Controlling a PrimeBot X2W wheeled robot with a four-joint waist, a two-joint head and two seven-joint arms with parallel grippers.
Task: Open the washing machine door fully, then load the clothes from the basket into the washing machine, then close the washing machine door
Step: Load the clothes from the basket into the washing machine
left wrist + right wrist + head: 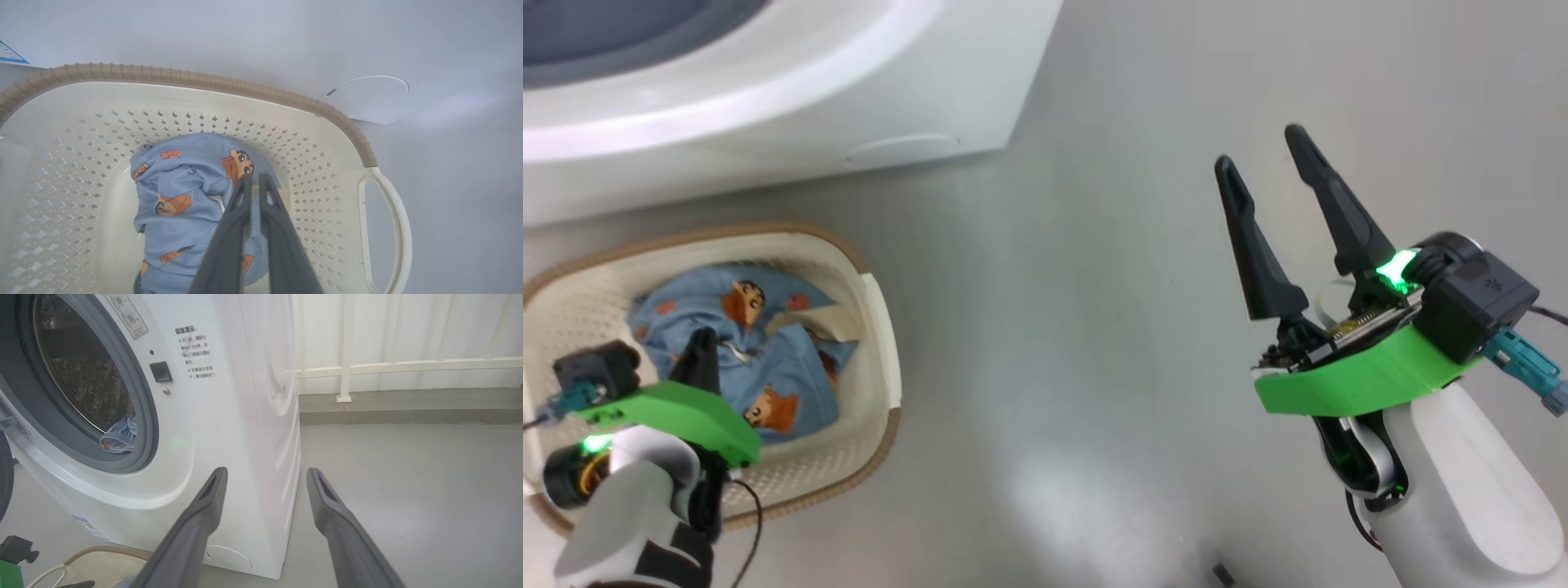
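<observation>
The cream basket stands on the floor in front of the white washing machine. A light-blue garment of the clothes lies bunched in it. My left gripper reaches down into the basket, shut, its tips empty above that garment. Another blue garment lies inside the steel drum behind the grey seal. The washing machine door's black rim shows at the far left, swung open. My right gripper hangs open and empty over bare floor, off the machine's corner.
The machine's round flap sits low on its front, just beyond the basket rim. Grey floor stretches to the right of the machine. A low kerb and a white railing with curtains close off the back.
</observation>
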